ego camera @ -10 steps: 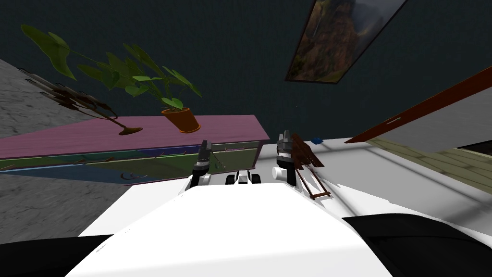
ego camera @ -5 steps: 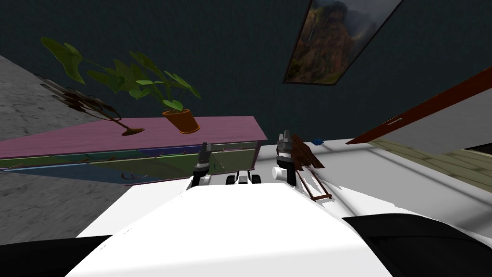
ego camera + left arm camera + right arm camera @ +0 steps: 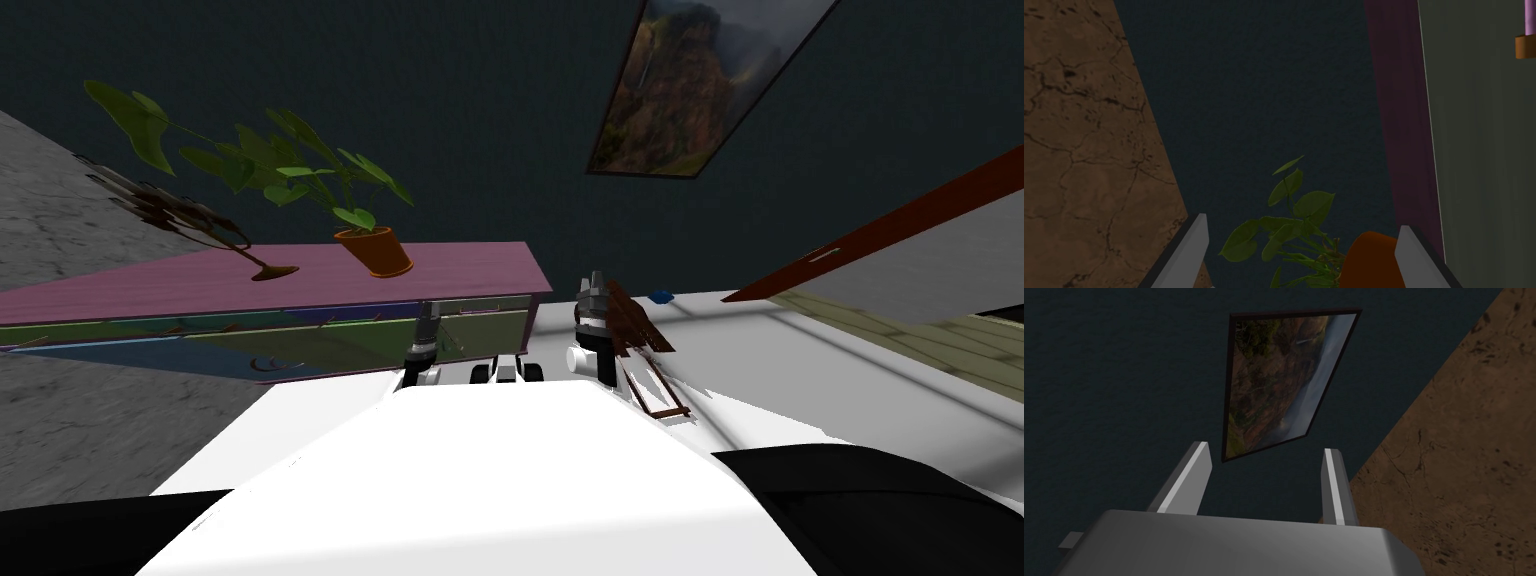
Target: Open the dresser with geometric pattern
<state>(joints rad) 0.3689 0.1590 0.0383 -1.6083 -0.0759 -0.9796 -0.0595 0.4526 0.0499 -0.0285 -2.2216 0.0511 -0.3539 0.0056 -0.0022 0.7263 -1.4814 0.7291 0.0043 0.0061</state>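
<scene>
The dresser (image 3: 300, 272) has a purple top and a front (image 3: 300, 345) patterned in green and blue shapes; it stands low against the dark wall, ahead to my left. My left gripper (image 3: 430, 318) is open and held up just before the right end of that front. In the left wrist view its fingers (image 3: 1196, 247) stand wide apart with nothing between them, and beside them run the dresser's purple edge (image 3: 1404, 125), grey-green front (image 3: 1484, 150) and a small brown handle (image 3: 1525, 46). My right gripper (image 3: 594, 290) is raised to the right of the dresser, open (image 3: 1266, 449) and empty.
A potted plant (image 3: 375, 248) in an orange pot and a dark branch ornament (image 3: 200, 225) stand on the dresser top. A brown wooden frame (image 3: 645, 360) leans right beside my right hand. A framed landscape (image 3: 700, 80) hangs above, and a brown-edged panel (image 3: 900, 225) lies at right.
My head view has barely changed, with the dresser and plant nearly where they were. My left hand now stands straighter and a little lower before the dresser front. The right arm has kept still.
</scene>
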